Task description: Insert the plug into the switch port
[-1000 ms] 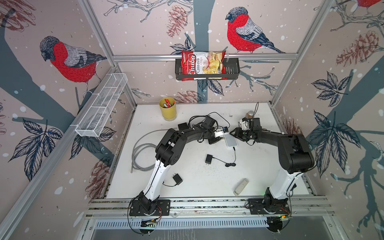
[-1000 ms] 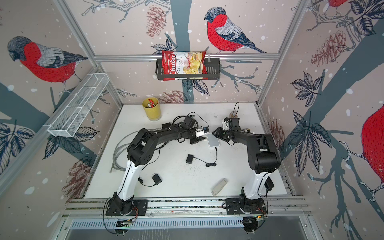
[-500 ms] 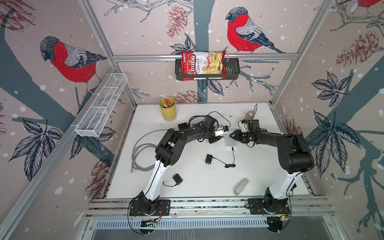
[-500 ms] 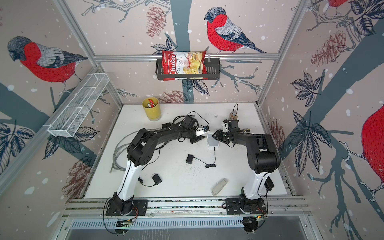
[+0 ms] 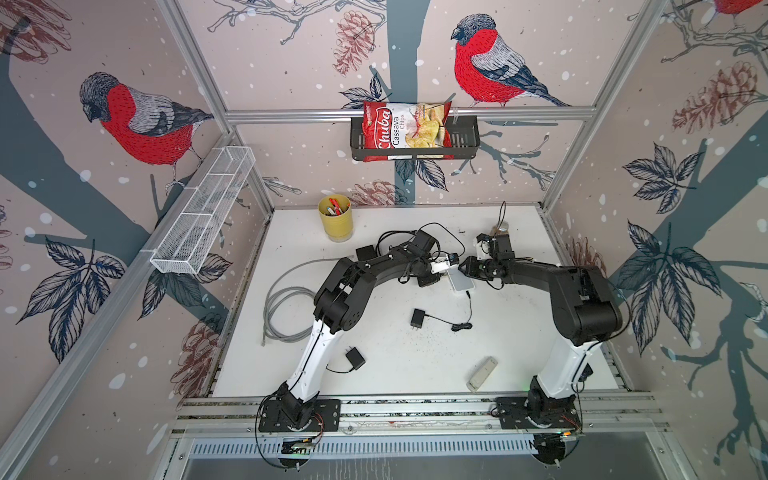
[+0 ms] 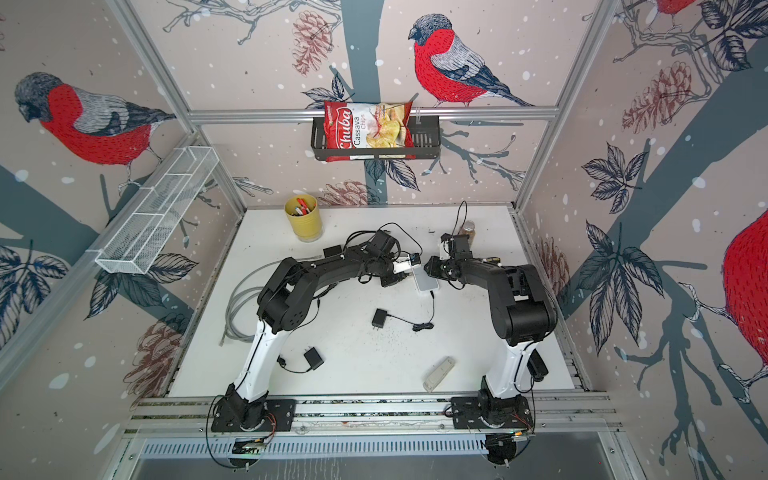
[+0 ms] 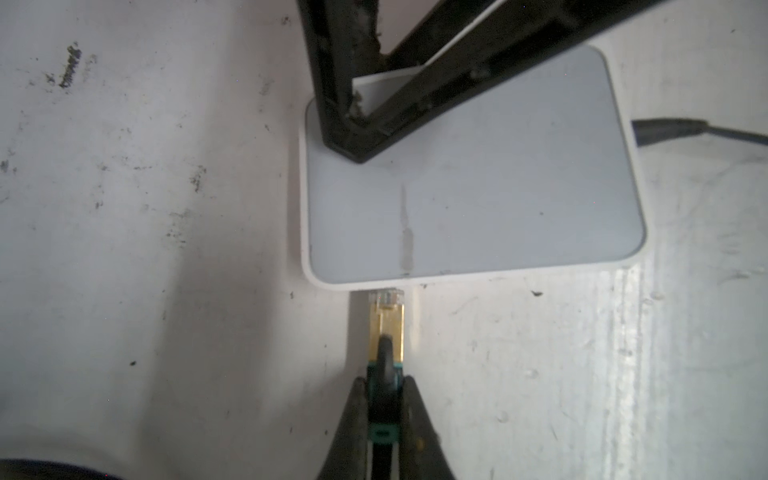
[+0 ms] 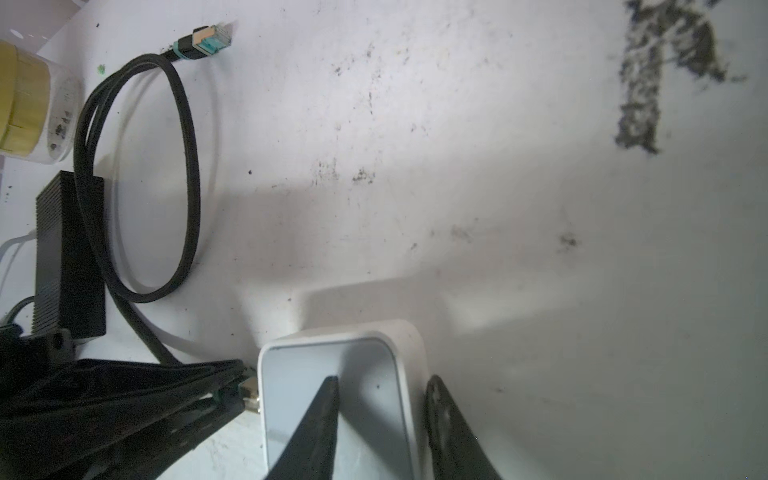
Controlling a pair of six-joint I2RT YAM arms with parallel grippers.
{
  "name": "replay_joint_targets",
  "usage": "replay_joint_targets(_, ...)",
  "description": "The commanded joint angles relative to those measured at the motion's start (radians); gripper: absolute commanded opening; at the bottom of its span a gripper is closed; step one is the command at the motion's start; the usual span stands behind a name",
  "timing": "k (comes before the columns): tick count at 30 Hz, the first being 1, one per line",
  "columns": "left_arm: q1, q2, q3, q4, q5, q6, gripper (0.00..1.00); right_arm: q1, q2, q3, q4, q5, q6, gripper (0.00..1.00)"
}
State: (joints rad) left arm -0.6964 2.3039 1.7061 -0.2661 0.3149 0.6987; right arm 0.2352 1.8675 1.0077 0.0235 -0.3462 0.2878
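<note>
The switch (image 5: 460,279) (image 6: 426,279) is a flat white box with rounded corners, lying mid-table. My left gripper (image 7: 385,380) (image 5: 451,263) is shut on the black-and-teal boot of the plug (image 7: 386,320). The plug's gold body points at the switch (image 7: 473,187) and its clear tip meets the side wall. The port itself is hidden. My right gripper (image 8: 383,380) (image 5: 465,266) stands open astride the switch's (image 8: 328,365) end. One finger (image 8: 320,419) rests on the top face and the other sits outside the side wall. The plug (image 8: 249,399) shows beside that end.
The black cable (image 8: 183,166) loops back to a second plug (image 8: 208,39) past a ribbed black box (image 8: 68,253). A yellow cup (image 5: 336,216), a grey cable coil (image 5: 286,299), two black adapters (image 5: 417,319) (image 5: 354,358), a beige bar (image 5: 482,373) and a bottle (image 5: 500,228) lie around.
My right gripper has edged left onto the switch and its jaws have narrowed. The left gripper keeps the plug at the switch's edge.
</note>
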Motion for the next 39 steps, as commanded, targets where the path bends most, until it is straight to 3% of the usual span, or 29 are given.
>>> replay_joint_targets(1,-0.009,-0.006,-0.002,0.070,0.044,-0.003,0.00,0.025,0.025,0.001,-0.141,-0.042,-0.037,0.35)
replay_joint_targets(13,-0.019,-0.094,-0.129,0.246,-0.043,-0.085,0.00,0.025,0.020,-0.027,-0.110,-0.008,0.017,0.35)
replay_joint_targets(19,-0.041,-0.101,-0.169,0.298,-0.096,-0.085,0.00,0.019,0.018,-0.050,-0.075,-0.044,0.074,0.36)
replay_joint_targets(32,-0.067,-0.107,-0.208,0.391,-0.298,-0.154,0.00,-0.009,0.016,-0.073,-0.074,-0.068,0.114,0.35)
replay_joint_targets(39,-0.080,-0.104,-0.222,0.416,-0.284,-0.136,0.00,-0.007,0.022,-0.076,-0.044,-0.109,0.104,0.36)
